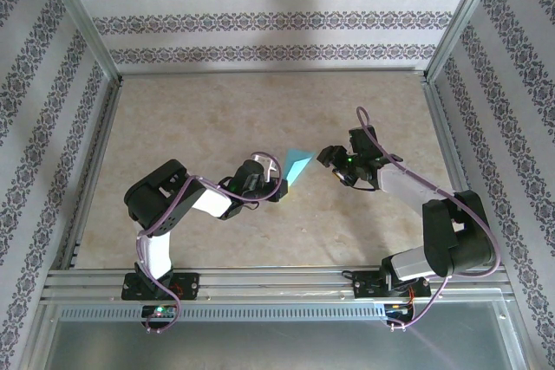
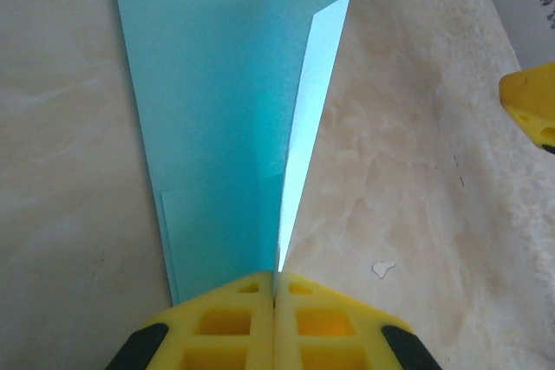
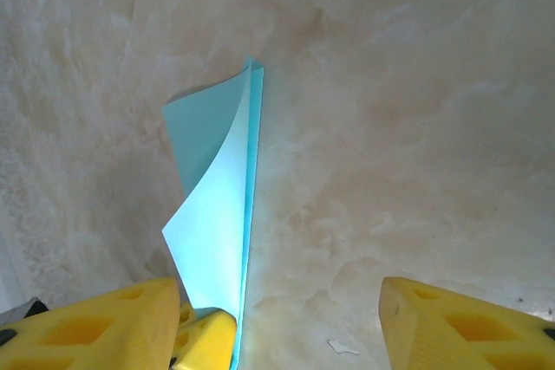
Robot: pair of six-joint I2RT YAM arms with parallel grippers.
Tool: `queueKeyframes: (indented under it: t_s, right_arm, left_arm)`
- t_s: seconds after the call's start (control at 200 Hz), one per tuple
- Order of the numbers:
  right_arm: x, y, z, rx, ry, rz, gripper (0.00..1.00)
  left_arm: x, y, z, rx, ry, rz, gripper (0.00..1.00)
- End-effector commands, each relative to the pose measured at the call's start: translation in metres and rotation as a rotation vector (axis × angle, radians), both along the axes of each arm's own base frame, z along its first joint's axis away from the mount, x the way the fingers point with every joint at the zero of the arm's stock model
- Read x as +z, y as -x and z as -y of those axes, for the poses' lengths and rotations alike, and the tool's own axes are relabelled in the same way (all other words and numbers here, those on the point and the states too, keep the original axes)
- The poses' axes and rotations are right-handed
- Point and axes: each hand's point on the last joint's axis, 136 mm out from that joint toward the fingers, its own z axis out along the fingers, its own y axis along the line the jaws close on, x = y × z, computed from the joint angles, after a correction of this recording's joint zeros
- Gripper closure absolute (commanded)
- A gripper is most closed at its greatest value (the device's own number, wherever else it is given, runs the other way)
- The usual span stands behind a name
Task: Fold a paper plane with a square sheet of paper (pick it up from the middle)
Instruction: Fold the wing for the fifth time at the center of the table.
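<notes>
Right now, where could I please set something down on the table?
Bare: the table's far half, behind the plane, and the near strip between the arm bases. Crowded: the middle, between the left end effector and the right end effector.

Light bright, even, diffuse, from above. Top view sharp; arms [image 1: 451, 231] throw faint soft shadows on table [image 1: 217, 110]. Left wrist view: plane [image 2: 208, 110] darker along centre fold, lit flap paler. Right wrist view: table pale, low contrast; near fingers [image 3: 451, 327] slightly soft at bottom edge.
</notes>
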Motion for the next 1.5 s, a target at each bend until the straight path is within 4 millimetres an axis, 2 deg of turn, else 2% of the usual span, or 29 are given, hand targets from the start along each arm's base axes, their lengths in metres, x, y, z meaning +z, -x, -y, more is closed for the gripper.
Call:
queueKeyframes:
  t_s: [0.0,0.125,0.305,0.455,0.655,0.745,0.999,1.494]
  right_arm:
    - [0.004,-0.003,-0.006,0.045,-0.015,0.053,0.38]
    - [0.001,-0.003,-0.013,0.075,-0.029,0.057,0.38]
    - [0.001,-0.005,-0.034,0.168,-0.096,0.092,0.41]
    - [-0.005,-0.009,-0.052,0.268,-0.149,0.1,0.49]
    - [-0.001,-0.015,-0.085,0.423,-0.221,0.154,0.61]
    - [-0.005,-0.018,-0.092,0.449,-0.231,0.15,0.65]
    - [-0.018,-0.024,-0.103,0.482,-0.269,0.141,0.7]
    - [-0.032,-0.024,-0.112,0.521,-0.301,0.121,0.7]
  left_arm:
    - [-0.019,0.005,-0.003,0.033,0.007,-0.122,0.95]
    - [-0.021,0.005,-0.005,0.049,0.02,-0.146,0.96]
    - [-0.026,0.006,-0.009,0.074,0.045,-0.169,0.96]
    - [-0.031,0.009,-0.011,0.08,0.042,-0.18,0.95]
    - [-0.037,0.01,-0.015,0.09,0.035,-0.194,0.93]
    - [-0.039,0.011,-0.016,0.094,0.034,-0.2,0.93]
    - [-0.041,0.011,-0.017,0.1,0.038,-0.21,0.93]
    - [-0.05,0.014,-0.021,0.112,0.033,-0.243,0.86]
